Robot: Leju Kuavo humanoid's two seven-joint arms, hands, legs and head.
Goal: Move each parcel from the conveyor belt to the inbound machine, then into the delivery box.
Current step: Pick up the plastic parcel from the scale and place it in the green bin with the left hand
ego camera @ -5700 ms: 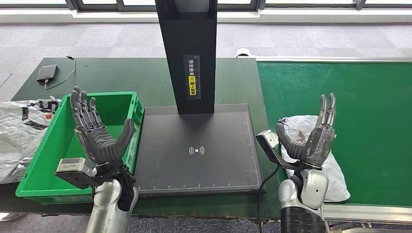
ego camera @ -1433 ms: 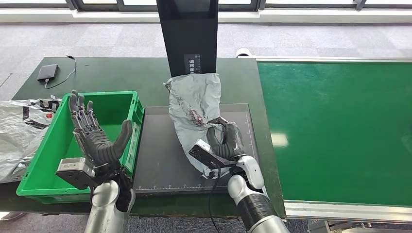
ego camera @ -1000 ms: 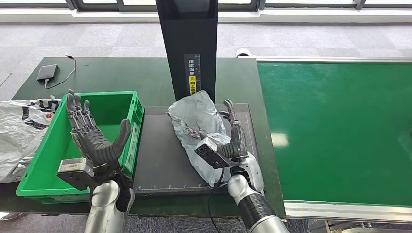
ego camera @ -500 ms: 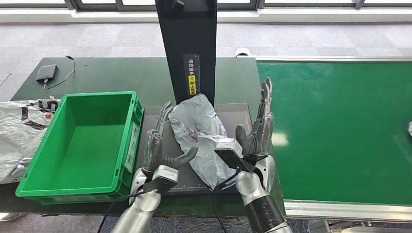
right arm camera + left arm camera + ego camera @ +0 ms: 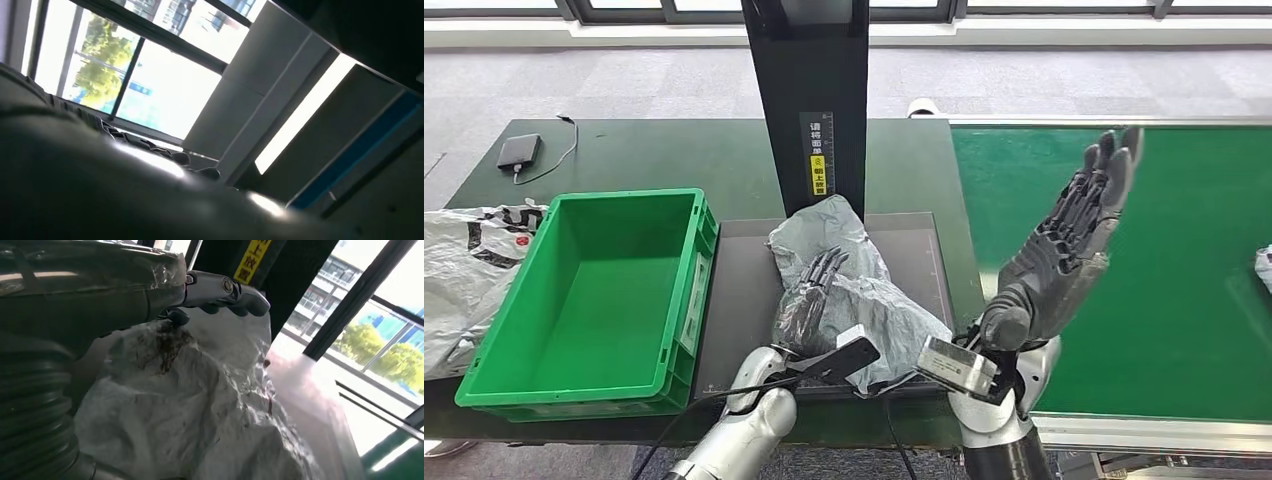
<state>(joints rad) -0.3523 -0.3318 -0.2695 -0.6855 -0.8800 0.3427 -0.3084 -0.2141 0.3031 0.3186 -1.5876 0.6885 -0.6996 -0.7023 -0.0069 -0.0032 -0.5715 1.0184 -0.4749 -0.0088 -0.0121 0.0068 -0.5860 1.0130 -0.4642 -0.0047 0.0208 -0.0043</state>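
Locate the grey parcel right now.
In the head view the grey parcel lies on the black scanner plate, right of the green box, under the left hand.

yellow label [image 5: 821, 161] on scanner post [image 5: 809, 90], characters unreadable

Parcel [image 5: 844, 270]: crinkled grey plastic film, glossy where it catches light, translucent at close range in the left wrist view. Inbound machine [image 5: 824, 290]: matt black platform, smooth, with a glossy black upright column behind. Delivery box [image 5: 594, 290]: moulded green plastic, slight sheen. Conveyor belt [image 5: 1184, 230]: matt green rubber-like surface. Counter [image 5: 674, 150]: dull dark green top. Left hand [image 5: 809, 305]: dark matt fingers on a polished silver metal forearm.
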